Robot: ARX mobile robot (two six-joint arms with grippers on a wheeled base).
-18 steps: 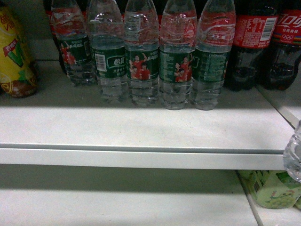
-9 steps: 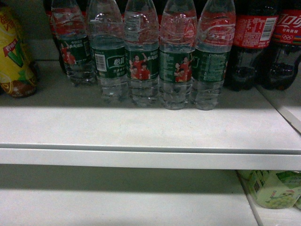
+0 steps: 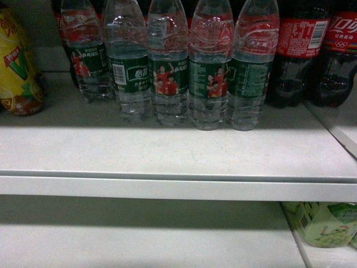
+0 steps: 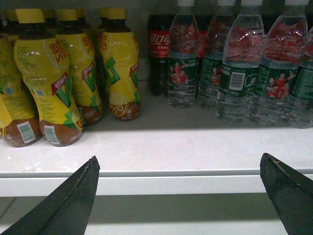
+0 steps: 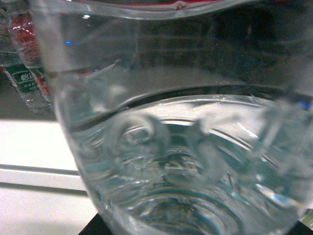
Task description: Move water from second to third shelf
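A clear ribbed water bottle (image 5: 186, 147) fills the right wrist view, very close to the camera. My right gripper is shut on it, and only dark slivers of its fingers (image 5: 94, 229) show at the bottom corners. Several more water bottles (image 3: 167, 72) with green labels stand in a row at the back of the upper shelf (image 3: 167, 153). In the left wrist view my left gripper (image 4: 178, 166) hangs open in front of that shelf's edge, with nothing between its fingers. Neither gripper appears in the head view.
Dark cola bottles (image 3: 304, 50) stand right of the water row, and yellow drink bottles (image 4: 49, 83) stand on the left. Below is a lower shelf (image 3: 139, 240) with pale green drink bottles (image 3: 323, 223) at its right end.
A second ago the held bottle showed at the right edge of the head view. It has since moved out of that view. The shelf bottles have not moved.
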